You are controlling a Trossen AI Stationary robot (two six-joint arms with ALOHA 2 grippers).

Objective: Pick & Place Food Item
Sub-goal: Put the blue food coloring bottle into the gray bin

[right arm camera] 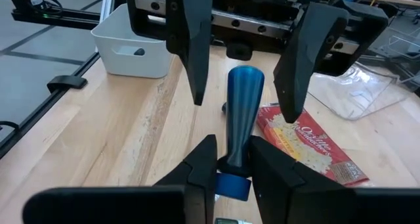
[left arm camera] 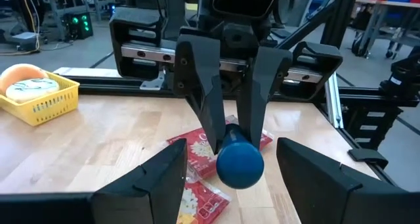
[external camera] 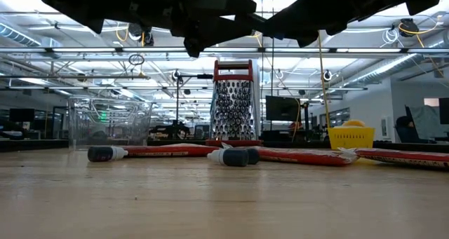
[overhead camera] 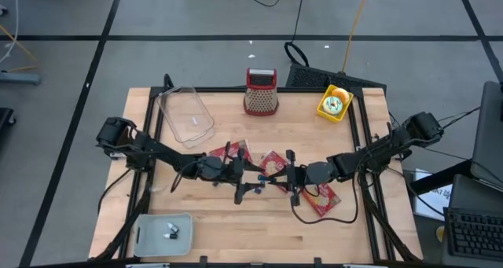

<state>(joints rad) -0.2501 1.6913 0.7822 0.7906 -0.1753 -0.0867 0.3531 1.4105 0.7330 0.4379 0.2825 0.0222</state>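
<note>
Grey floor with black tape lines; ceiling strip lights; monitor behind.

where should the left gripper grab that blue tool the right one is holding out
Take the blue tool on its flared free end, coming in level and head-on from opposite the right gripper, which is shut on the narrow end. The left gripper already has an open finger on each side of it, so closing there should hold.

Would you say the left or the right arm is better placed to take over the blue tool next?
Left, probably. The right gripper is shut on the blue tool, holding it out above mid-table. The left gripper faces it with open fingers either side of the tool's free end, so closing looks like its next move.
</note>
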